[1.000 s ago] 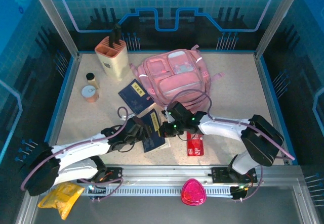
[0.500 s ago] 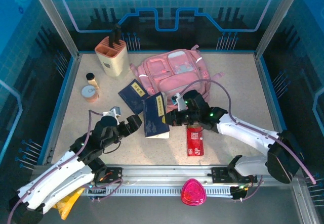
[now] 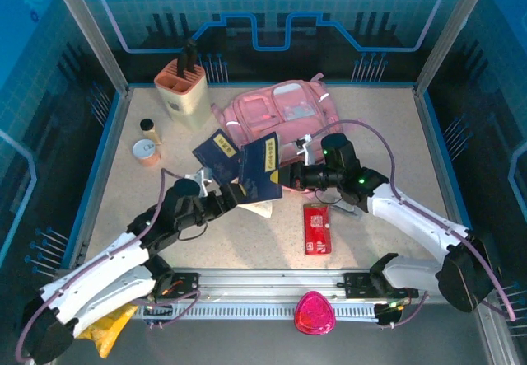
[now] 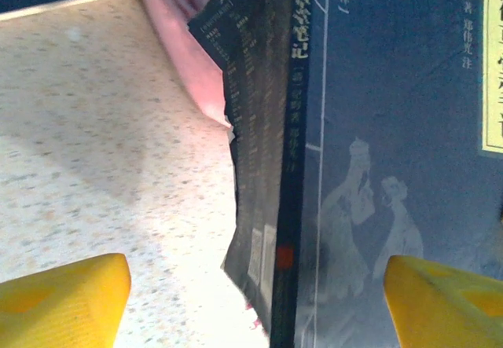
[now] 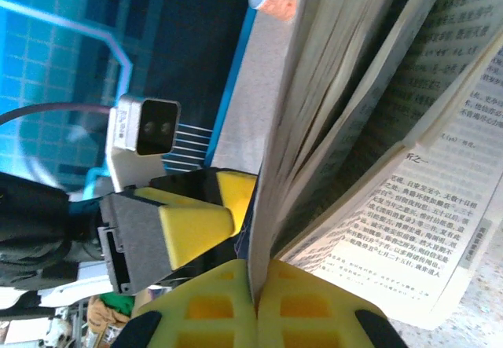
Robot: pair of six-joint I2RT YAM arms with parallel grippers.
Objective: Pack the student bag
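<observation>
Working from the left, I see the left gripper (image 3: 233,198) well above the speckled beige table (image 3: 387,134); its yellow fingers (image 4: 63,301) are spread wide apart, holding nothing, just beside the lower corner of the dark blue paperback book (image 3: 262,167). That book is held up off the table and tilted, and its pages fan loose in the right wrist view. Behind it, at the back middle of the table, lies the large soft pink fabric backpack (image 3: 284,114), front pockets upward, with a second dark blue book (image 3: 216,155) flat just beside its left edge. The right gripper (image 3: 286,175) is clamped on the raised book's edge, pinching only a thin part, cover or a few leaves. I judge the step to be carrying this book to the bag; to do it well I would close the left fingers on the spine side so the pages cannot splay, then feed it in spine-first; whether the main opening is unzipped I cannot tell.
</observation>
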